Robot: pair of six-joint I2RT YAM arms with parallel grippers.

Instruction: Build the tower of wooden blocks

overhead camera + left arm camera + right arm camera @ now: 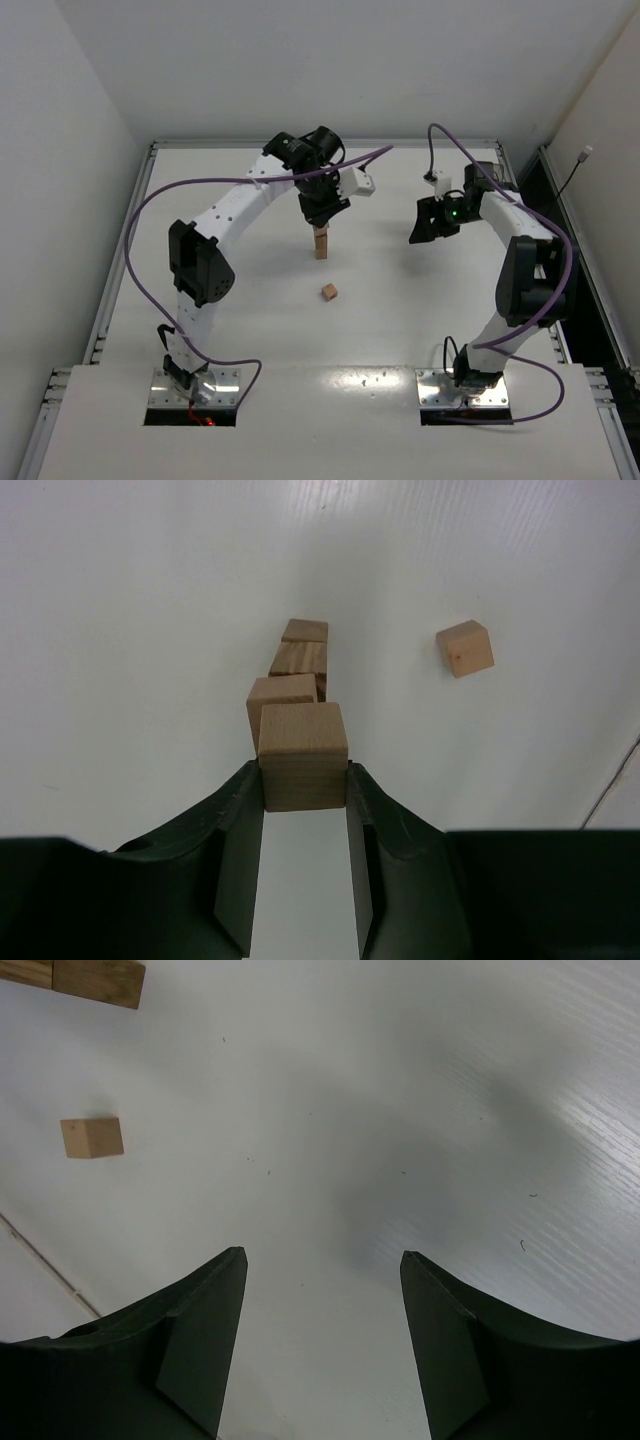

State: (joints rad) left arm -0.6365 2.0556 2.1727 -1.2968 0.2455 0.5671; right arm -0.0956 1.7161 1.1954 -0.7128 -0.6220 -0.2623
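Tower [321, 243] seen mid-table, one block wide, directly under left gripper [322, 214]. In left wrist view, three stacked blocks [283, 698] counted below. Fourth wood block [303, 755] clamped between left fingers, poised over column top; contact with stack cannot be told. One loose block [329, 291] seen lying on table [230, 320], near tower base. Right gripper [320, 1260] spread apart, empty, well off to side. Judged: stacking largely done; clamped block to be released, loose block to be added.

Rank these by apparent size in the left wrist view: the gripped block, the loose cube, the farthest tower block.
1. gripped block, nearest the camera.
2. loose cube.
3. farthest tower block, partly hidden, so its rank against the cube is unsure.
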